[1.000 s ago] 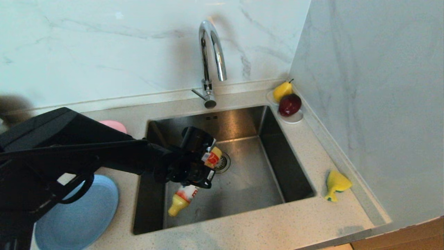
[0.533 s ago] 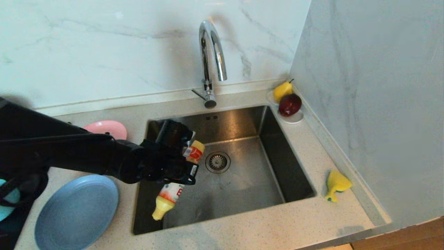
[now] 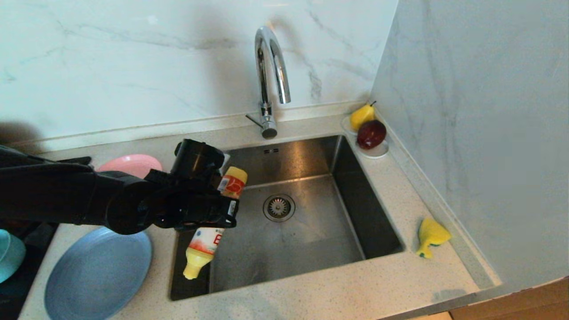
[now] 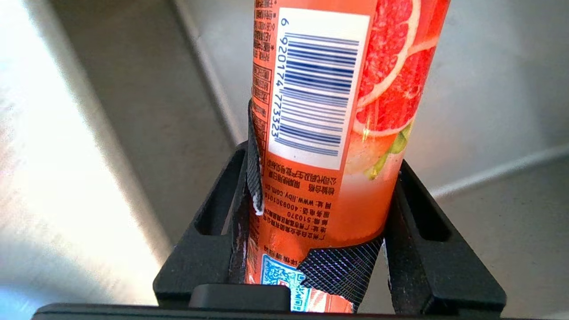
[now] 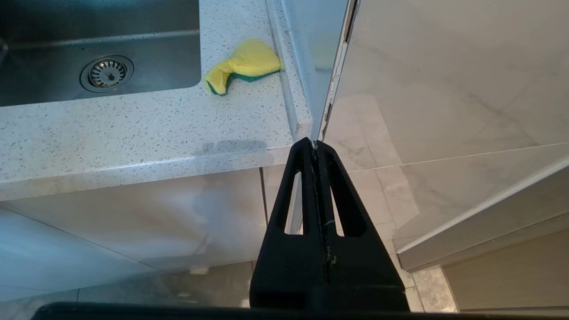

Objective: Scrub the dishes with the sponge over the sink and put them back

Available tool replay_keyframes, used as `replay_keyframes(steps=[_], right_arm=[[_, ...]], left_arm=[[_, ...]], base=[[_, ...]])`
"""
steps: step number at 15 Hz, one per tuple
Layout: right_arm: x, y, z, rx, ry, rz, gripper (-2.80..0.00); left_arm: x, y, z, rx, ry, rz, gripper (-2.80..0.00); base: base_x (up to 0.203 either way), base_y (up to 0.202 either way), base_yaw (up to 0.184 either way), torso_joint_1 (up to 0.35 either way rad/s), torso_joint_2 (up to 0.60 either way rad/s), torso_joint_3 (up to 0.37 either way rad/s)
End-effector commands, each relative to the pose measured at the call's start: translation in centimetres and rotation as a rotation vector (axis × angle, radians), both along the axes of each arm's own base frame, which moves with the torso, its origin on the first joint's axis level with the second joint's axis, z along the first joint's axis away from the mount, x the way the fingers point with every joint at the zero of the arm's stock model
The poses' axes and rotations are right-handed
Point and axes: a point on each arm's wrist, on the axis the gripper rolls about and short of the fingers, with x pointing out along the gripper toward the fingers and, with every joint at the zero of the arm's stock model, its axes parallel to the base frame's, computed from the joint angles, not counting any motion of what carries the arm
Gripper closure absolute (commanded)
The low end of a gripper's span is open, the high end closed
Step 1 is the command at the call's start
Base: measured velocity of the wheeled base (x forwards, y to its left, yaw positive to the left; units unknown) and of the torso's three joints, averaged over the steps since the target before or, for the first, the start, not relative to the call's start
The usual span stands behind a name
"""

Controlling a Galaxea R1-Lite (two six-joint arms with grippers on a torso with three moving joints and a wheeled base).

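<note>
My left gripper is shut on an orange bottle with a yellow cap, held cap-down and tilted over the left edge of the sink. In the left wrist view both pads press the bottle's sides. The yellow sponge lies crumpled on the counter right of the sink, also seen in the right wrist view. A pink plate and a light-blue plate sit on the counter left of the sink, and a teal bowl on the black surface beyond. My right gripper hangs shut below the counter's front corner.
A curved chrome tap stands behind the sink, with the drain in the basin's middle. A white saucer with a pear and a red apple sits in the back right corner. Walls close off the back and right.
My left arm has carried the bottle leftward from above the drain to the sink's left edge. The pink and blue plates show more fully. The right arm has not moved.
</note>
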Motion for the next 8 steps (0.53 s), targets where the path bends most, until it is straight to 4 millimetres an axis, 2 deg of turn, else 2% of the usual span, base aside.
replay_keyframes(steps=[1,8], right_arm=[[0.0,0.0,0.0,0.000,0.000,0.001,0.00],[0.0,0.0,0.0,0.000,-0.001,0.001,0.00]], left_arm=[[-0.7,0.9,1.2,-0.006,-0.009,0.020,0.00],[-2.2,4.0,4.3,-0.098,0.004,0.137,0.00]], base=[[0.000,0.000,0.000,0.000,0.00,0.000],[0.000,0.000,0.000,0.000,0.00,0.000]])
